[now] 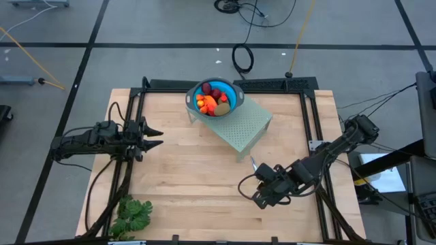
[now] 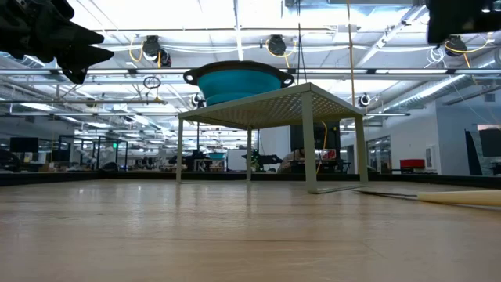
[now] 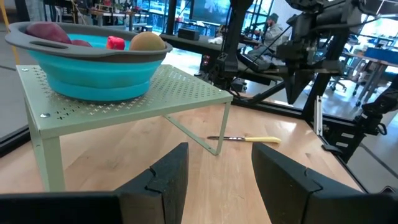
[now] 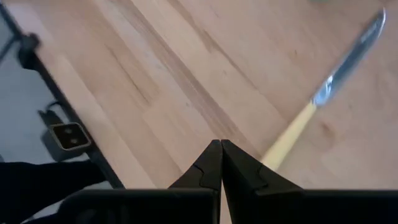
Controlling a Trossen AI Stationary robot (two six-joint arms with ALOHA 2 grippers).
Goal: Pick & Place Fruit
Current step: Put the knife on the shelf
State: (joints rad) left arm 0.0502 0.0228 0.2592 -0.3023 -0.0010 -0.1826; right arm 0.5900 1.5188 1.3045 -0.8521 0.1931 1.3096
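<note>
The fruit (image 1: 212,102) lies in a blue bowl (image 1: 231,92): dark red balls, orange pieces and an olive-brown oval. The bowl stands on a pale green perforated stand (image 1: 246,126) at the table's far middle. The left wrist view shows the fruit (image 3: 147,41) over the bowl's rim (image 3: 93,53). My left gripper (image 1: 158,137) (image 3: 219,174) hovers open at the table's left, level, pointing at the stand. My right gripper (image 1: 260,190) (image 4: 219,144) is shut and tilted down above the table's near right. It hangs over a yellow-handled knife (image 4: 323,93).
The knife (image 1: 253,162) (image 3: 244,139) lies flat on the wood just in front of the stand. A leafy green bunch (image 1: 131,216) sits at the near left corner. A black frame (image 1: 310,116) runs along the table's sides. Bare wood (image 1: 197,170) lies between the arms.
</note>
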